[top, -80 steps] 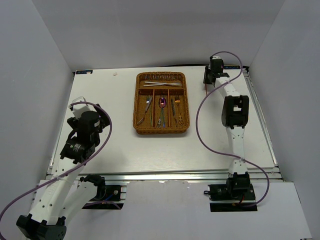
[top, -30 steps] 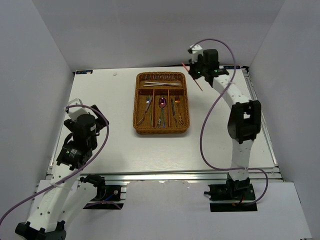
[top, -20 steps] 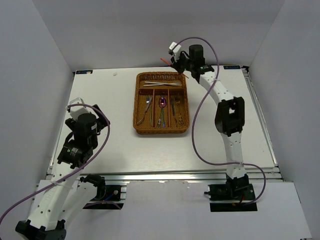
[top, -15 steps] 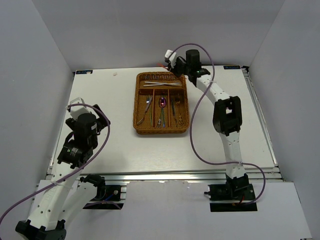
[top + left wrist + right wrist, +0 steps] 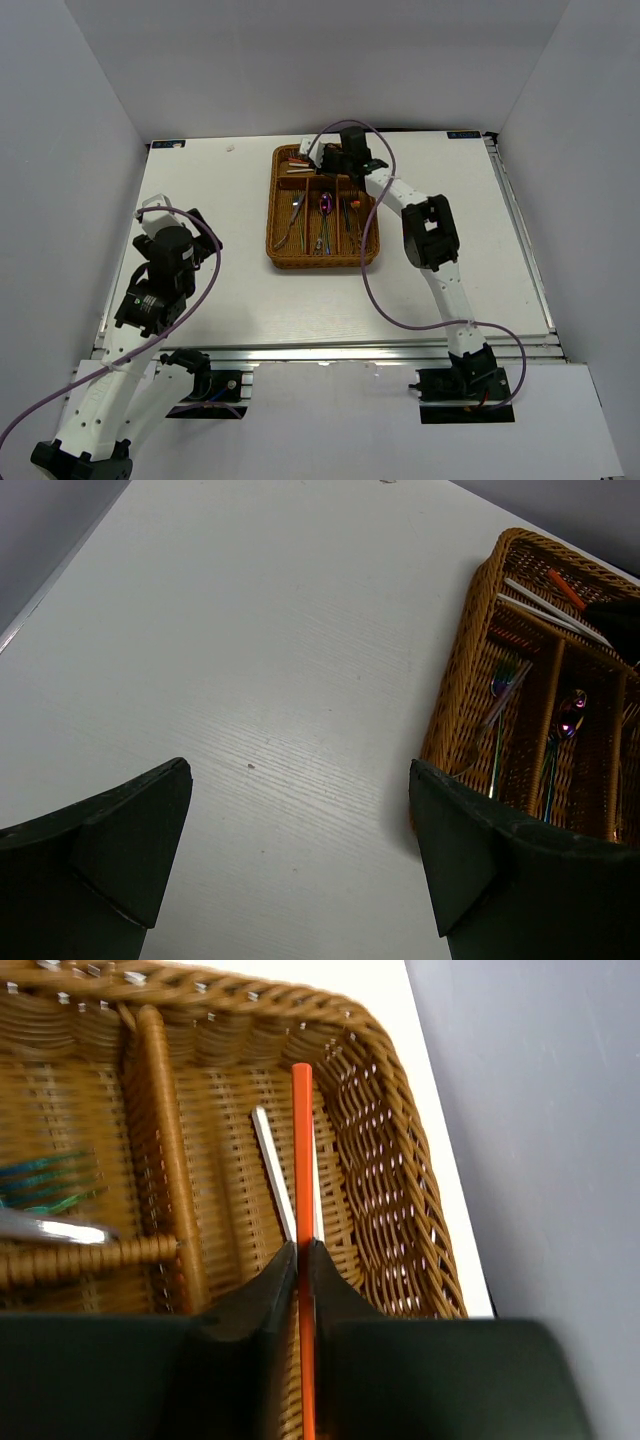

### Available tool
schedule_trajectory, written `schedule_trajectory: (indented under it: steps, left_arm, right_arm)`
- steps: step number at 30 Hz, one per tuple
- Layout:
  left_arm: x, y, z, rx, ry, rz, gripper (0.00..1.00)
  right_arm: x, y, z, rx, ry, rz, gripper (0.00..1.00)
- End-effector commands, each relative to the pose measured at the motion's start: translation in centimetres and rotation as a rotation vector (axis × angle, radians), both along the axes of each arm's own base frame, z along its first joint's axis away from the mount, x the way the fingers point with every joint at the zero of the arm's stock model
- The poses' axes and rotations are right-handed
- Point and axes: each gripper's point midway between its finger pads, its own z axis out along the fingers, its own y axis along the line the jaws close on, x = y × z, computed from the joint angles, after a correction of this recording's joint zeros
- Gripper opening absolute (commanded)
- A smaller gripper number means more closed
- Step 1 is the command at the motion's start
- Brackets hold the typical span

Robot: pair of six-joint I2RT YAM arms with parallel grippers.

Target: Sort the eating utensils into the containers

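Note:
The brown wicker tray (image 5: 272,215) lies on the white table, with forks and spoons in its three long slots. My right gripper (image 5: 318,158) hangs over the crosswise far slot, shut on a red chopstick (image 5: 302,1150) that points along that slot. Silver chopsticks (image 5: 271,1165) lie in the slot under it. The tray shows in the left wrist view (image 5: 452,705) with the red chopstick (image 5: 565,589) and a purple spoon (image 5: 571,712). My left gripper (image 5: 300,870) is open and empty over bare table, left of the tray.
White walls close the table on the left, far and right sides. The right arm (image 5: 430,232) stretches over the tray's right edge. The table's metal front rail (image 5: 330,352) runs along the near edge.
My right gripper has carried the red chopstick from the far right of the table leftward to above the tray's crosswise slot. The left arm has stayed in place.

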Motion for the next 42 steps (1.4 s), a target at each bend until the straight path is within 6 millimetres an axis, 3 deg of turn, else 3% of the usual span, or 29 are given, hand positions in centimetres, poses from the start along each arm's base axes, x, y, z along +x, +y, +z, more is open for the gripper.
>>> schedule_trajectory:
  steps: [1, 2, 6, 7, 10, 12, 13, 14, 15, 16, 17, 19, 20, 22, 23, 24, 25, 28, 29, 30, 31, 34, 38, 42]
  left_arm:
    - [0.1, -0.1, 0.0, -0.001, -0.005, -0.014, 0.98]
    - [0.1, -0.1, 0.0, -0.002, -0.006, -0.014, 0.98]
    - [0.0, -0.1, 0.2, -0.002, -0.011, -0.012, 0.98]
    - [0.0, 0.0, 0.1, 0.001, -0.009, -0.010, 0.98]
    - [0.0, 0.1, 0.2, 0.001, -0.012, -0.004, 0.98]
    - [-0.1, 0.3, 0.3, 0.003, -0.015, 0.010, 0.98]
    - [-0.1, 0.4, 0.2, 0.006, -0.012, 0.014, 0.98]
    - [-0.2, 0.7, 0.4, 0.012, -0.015, 0.031, 0.98]
    - [-0.3, 0.9, 0.4, 0.016, -0.016, 0.041, 0.98]
    - [-0.4, 1.2, 0.5, 0.020, -0.016, 0.055, 0.98]
    - [-0.5, 1.4, 0.8, 0.021, -0.025, 0.070, 0.98]
    - [-0.8, 2.2, 1.0, 0.032, -0.032, 0.109, 0.98]
    - [-0.9, 2.4, 1.1, 0.035, -0.036, 0.121, 0.98]
    - [-1.1, 3.0, 1.6, 0.041, -0.054, 0.146, 0.98]
    - [-1.1, 3.1, 1.7, 0.046, -0.057, 0.153, 0.98]
    - [-1.1, 3.3, 1.8, 0.053, -0.058, 0.163, 0.98]
    - [-1.1, 3.5, 1.8, 0.068, -0.052, 0.168, 0.98]
    - [-1.4, 4.2, 2.3, 0.102, -0.051, 0.196, 0.98]
    - [-1.6, 4.5, 2.4, 0.105, -0.053, 0.208, 0.98]
    - [-1.7, 4.7, 2.6, 0.109, -0.057, 0.214, 0.98]
    - [-2.2, 5.1, 3.0, 0.111, -0.074, 0.236, 0.98]
    - [-3.2, 5.9, 3.2, 0.113, -0.099, 0.262, 0.98]
    - [-3.8, 5.5, 3.4, 0.075, -0.162, 0.221, 0.98]
    - [-4.7, 5.3, 4.0, 0.039, -0.214, 0.196, 0.98]
  right_arm:
    - [1.1, 0.7, 4.9, 0.031, -0.157, -0.021, 0.26]
    - [1.0, 0.6, 4.9, 0.026, -0.161, -0.028, 0.38]
    - [0.5, 0.5, 6.9, 0.041, -0.182, -0.034, 0.46]
    - [0.4, 0.4, 7.0, 0.043, -0.178, -0.040, 0.89]
    - [0.0, 0.3, 9.9, 0.070, -0.214, -0.072, 0.89]
    - [-0.3, -0.3, 14.0, 0.150, -0.220, -0.167, 0.89]
    - [0.6, -2.1, 15.3, 0.185, -0.229, -0.317, 0.89]
    - [-0.1, -3.6, 19.3, 0.329, -0.173, -0.441, 0.89]
    - [-0.4, -4.9, 20.7, 0.395, -0.135, -0.539, 0.89]
    - [-0.5, -8.1, 19.7, 0.393, -0.068, -0.738, 0.89]
    - [-2.2, -10.0, 22.9, 0.534, 0.004, -0.841, 0.89]
    - [-4.7, -14.4, 22.2, 0.557, 0.065, -1.057, 0.89]
    - [-7.9, -17.2, 21.7, 0.564, 0.083, -1.131, 0.89]
    - [-11.7, -20.5, 20.5, 0.654, 0.139, -1.244, 0.89]
    - [-15.7, -22.9, 19.4, 0.667, 0.163, -1.272, 0.89]
    - [-17.6, -23.8, 18.7, 0.716, 0.205, -1.290, 0.89]
    - [-21.5, -26.0, 17.6, 0.704, 0.228, -1.310, 0.89]
    - [-26.5, -28.1, 16.5, 0.712, 0.292, -1.301, 0.89]
    - [-29.2, -29.3, 16.1, 0.717, 0.309, -1.289, 0.89]
    - [-30.4, -29.8, 16.0, 0.725, 0.316, -1.286, 0.89]
    - [-32.0, -30.2, 17.2, 0.783, 0.316, -1.245, 0.89]
    - [-34.9, -31.6, 16.0, 0.741, 0.354, -1.258, 0.89]
    - [-36.9, -32.9, 15.0, 0.701, 0.340, -1.261, 0.89]
    - [-38.0, -32.4, 14.4, 0.700, 0.344, -1.173, 0.89]
